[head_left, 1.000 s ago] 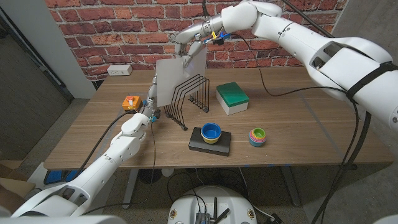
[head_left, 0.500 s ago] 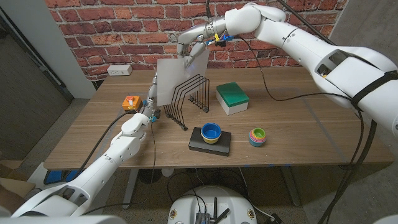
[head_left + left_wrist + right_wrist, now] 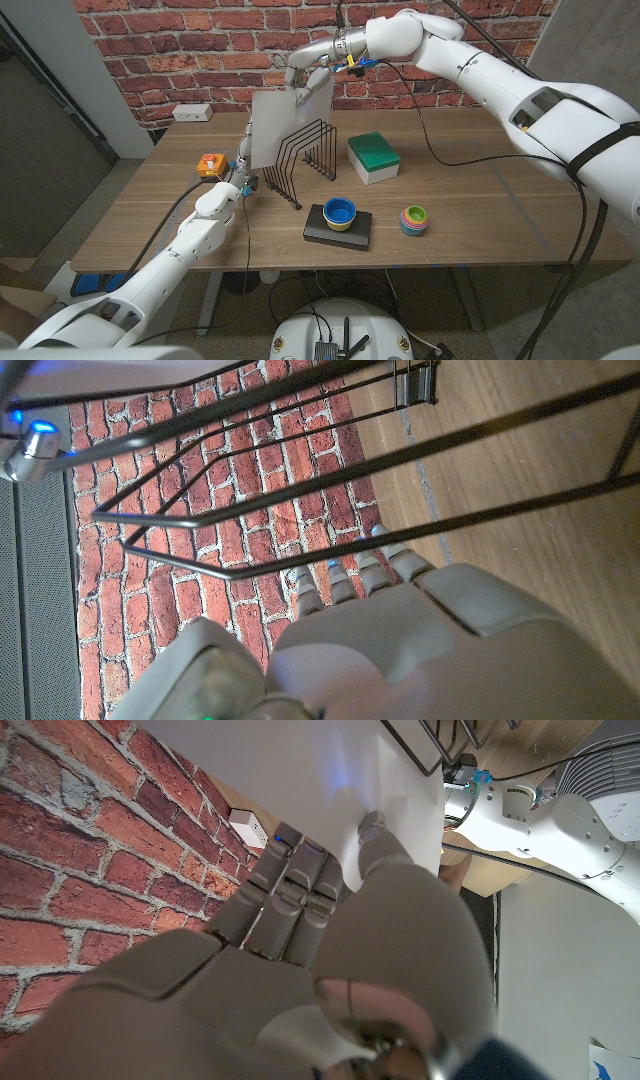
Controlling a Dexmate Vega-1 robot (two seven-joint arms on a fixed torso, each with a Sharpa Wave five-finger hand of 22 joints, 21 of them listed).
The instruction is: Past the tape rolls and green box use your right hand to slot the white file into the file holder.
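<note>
Wooden table [image 3: 500, 215] spans the middle of the head view, red brick wall [image 3: 200, 50] across the top.

Right arm enters from the right edge and arcs to upper centre. Right hand [image 3: 312, 72] sits just above the table's far edge, pinching the middle of the white file's top edge. In the right wrist view the fingers [image 3: 290, 895] and thumb press on either side of the sheet [image 3: 330, 780].

The file hangs upright, slightly left of centre, its lower part overlapping the left end of the black wire file holder [image 3: 300, 155]. Whether the bottom edge is already inside a slot cannot be told.

Left arm runs from the lower left corner up to centre left. Left hand [image 3: 243, 165] is at the holder's left end, partly behind the file; it is open, holding nothing. Left wrist view shows its fingers [image 3: 345, 575] extended close under the wires [image 3: 300, 530].

Green box [image 3: 373, 157] just right of the holder. Black box [image 3: 338, 227] lower centre, blue bowl [image 3: 339, 211] on top. Stacked coloured tape rolls [image 3: 414, 219] right of it. Small orange object [image 3: 208, 164] centre left. White power outlet box [image 3: 192, 113] upper left.
</note>
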